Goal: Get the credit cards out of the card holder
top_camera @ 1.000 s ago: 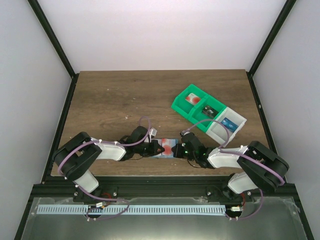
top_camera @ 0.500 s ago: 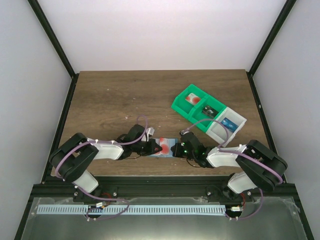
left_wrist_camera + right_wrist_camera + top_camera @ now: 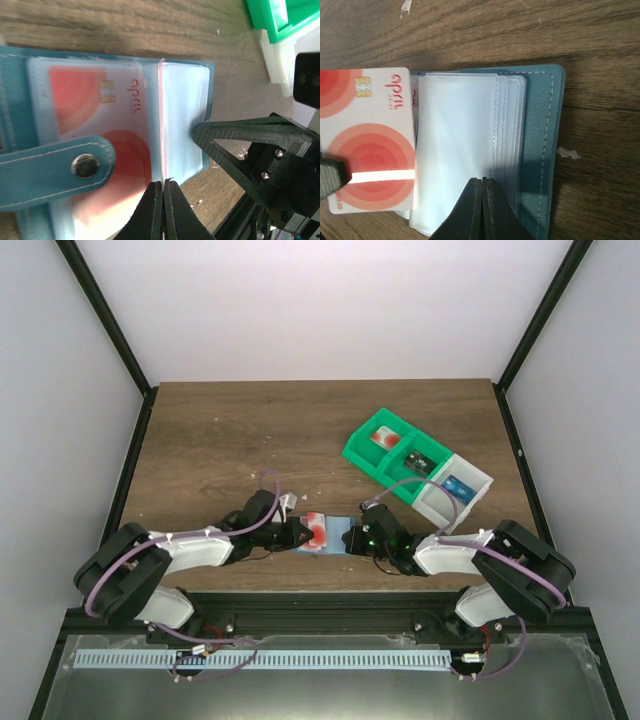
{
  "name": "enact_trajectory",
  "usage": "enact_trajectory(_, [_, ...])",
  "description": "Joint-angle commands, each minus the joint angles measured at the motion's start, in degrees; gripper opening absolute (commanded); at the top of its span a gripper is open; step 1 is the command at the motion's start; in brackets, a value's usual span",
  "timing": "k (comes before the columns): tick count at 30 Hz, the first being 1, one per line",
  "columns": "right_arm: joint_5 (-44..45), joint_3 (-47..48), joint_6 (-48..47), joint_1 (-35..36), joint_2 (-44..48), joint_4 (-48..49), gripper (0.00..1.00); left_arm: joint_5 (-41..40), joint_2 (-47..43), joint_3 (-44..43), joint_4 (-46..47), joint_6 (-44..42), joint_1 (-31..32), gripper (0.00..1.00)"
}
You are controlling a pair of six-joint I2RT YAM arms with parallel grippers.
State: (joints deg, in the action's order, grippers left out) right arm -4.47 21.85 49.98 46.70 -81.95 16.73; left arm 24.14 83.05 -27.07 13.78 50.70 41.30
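Note:
The teal card holder point(image 3: 342, 539) lies open on the table near the front edge. My left gripper point(image 3: 303, 533) is shut on a pale credit card with red rings point(image 3: 316, 528), held over the left half of the holder. In the right wrist view the card point(image 3: 370, 145) is clear of the clear sleeves of the holder point(image 3: 542, 140). In the left wrist view my gripper point(image 3: 163, 184) holds that card edge-on, and another red-ringed card point(image 3: 85, 95) lies in a sleeve under the snap strap point(image 3: 60, 167). My right gripper point(image 3: 357, 538) point(image 3: 482, 181) is shut and pressed down on the holder's clear sleeves.
A green-and-white compartment bin point(image 3: 352, 450) with small items stands at the back right, and its corner shows in the left wrist view point(image 3: 280, 25). The table's front edge is just in front of both grippers. The right arm's fingers point(image 3: 240, 140) point at the holder's right edge.
My left gripper has moved left with the card, drawing it out of the holder's sleeve. The right gripper has stayed pressed down on the holder.

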Motion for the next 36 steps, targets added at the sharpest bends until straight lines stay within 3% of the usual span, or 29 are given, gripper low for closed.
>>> enact_trajectory(1, [1.64,-0.36,-1.33,0.32,-0.11,-10.60,0.00,-4.76,-4.28,0.85,-4.20,-0.45,-0.59,0.00])
enact_trajectory(6, [0.00,1.10,-2.08,0.32,2.94,-12.13,0.01,-9.05,-10.62,2.05,-5.71,1.80,-0.64,0.00])
enact_trajectory(11, [-4.77,2.13,-2.30,0.36,11.49,-13.33,0.12,-9.98,-21.26,6.07,-2.48,5.84,-0.65,0.00])
enact_trajectory(17, [-13.87,-0.39,0.30,0.89,23.20,-4.35,0.33,-4.57,-31.12,13.90,12.78,14.38,-0.61,0.00])
enact_trajectory(23, [-16.78,-1.23,4.63,1.36,27.32,1.00,0.43,0.81,-32.27,16.37,23.53,19.00,-0.63,0.00])
enact_trajectory(28, [-18.50,0.16,4.94,3.74,24.77,4.97,0.46,2.90,-30.98,20.09,36.61,22.03,0.23,0.00])
enact_trajectory(34, [-20.65,-1.18,7.81,4.02,24.58,11.58,0.45,3.37,-28.94,20.92,40.42,21.97,2.00,0.00])
enact_trajectory(36, [-21.65,-0.32,7.34,4.05,23.99,11.44,0.39,3.28,-28.82,21.08,41.10,21.65,2.57,0.00])
